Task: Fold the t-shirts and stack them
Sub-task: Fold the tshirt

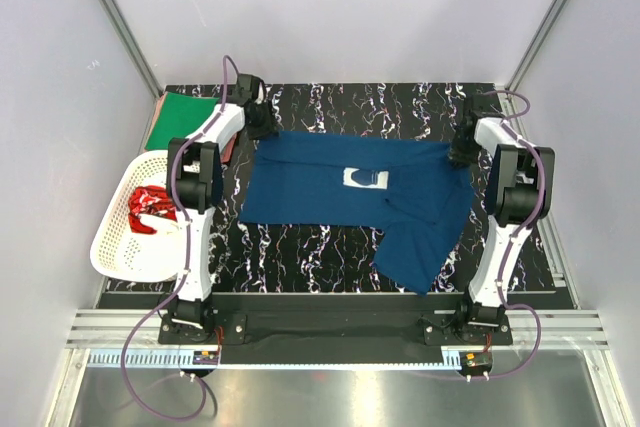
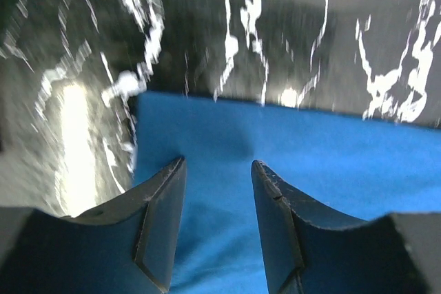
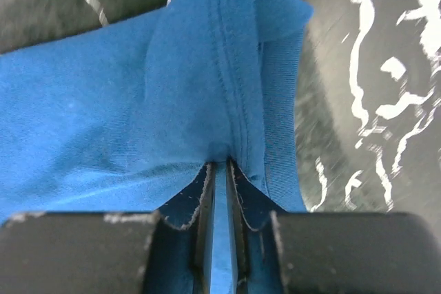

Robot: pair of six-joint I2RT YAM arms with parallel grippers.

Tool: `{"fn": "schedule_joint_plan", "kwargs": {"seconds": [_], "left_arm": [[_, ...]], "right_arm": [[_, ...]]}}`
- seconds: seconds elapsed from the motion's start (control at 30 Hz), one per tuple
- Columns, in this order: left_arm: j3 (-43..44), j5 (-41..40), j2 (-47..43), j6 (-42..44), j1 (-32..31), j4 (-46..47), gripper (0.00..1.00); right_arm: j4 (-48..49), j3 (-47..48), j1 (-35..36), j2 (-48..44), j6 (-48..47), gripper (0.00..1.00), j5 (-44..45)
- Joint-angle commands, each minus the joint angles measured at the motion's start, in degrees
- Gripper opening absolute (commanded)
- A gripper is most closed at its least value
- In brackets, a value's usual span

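Observation:
A navy blue t-shirt (image 1: 320,182) lies spread on the black marbled table (image 1: 300,252), with one part folded towards the front right. My left gripper (image 1: 262,127) sits at its far left corner. In the left wrist view the jaws (image 2: 217,163) stand open above the blue cloth (image 2: 331,156), close to its edge. My right gripper (image 1: 460,154) is at the far right corner. In the right wrist view it (image 3: 219,164) is shut on a stitched hem of the shirt (image 3: 103,94). A green t-shirt (image 1: 185,117) lies folded at the back left.
A white lattice basket (image 1: 120,247) stands on the table's left edge with a red t-shirt with white print (image 1: 150,209) inside. A dark red cloth edge (image 1: 229,150) shows beside the green one. White walls close in the back and sides.

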Motion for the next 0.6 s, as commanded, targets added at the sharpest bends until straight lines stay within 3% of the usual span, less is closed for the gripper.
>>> {"fn": "schedule_joint_plan", "kwargs": {"seconds": [0.0,0.23,0.33,0.47,0.57], "left_arm": [[6.68,-5.59,2.59,0.27,0.12,-1.94,0.49],[9.68,-7.09,5.5,-0.26,0.12,-3.18,0.49],[10.73,-5.96,4.27,0.18,0.12,-4.31,0.49],[9.69,-6.3,-3.44,2.46,-0.06,-5.63,0.51],[6.79,-6.22,-9.68,3.08,-0.67,-5.72,0.52]], "right_arm": [[1.17,2.93,-1.53,4.18,-2.89,0.17,5.48],[0.64,10.49,-1.62,8.5,-6.93,0.18,6.55],[1.34,12.25,-1.62,6.13,-7.29,0.22,-0.03],[-1.37,16.21,-1.53,3.14,-5.71,0.28,-8.38],[-3.48,17.35,-1.53,0.15,-2.64,0.29,-9.97]]}}
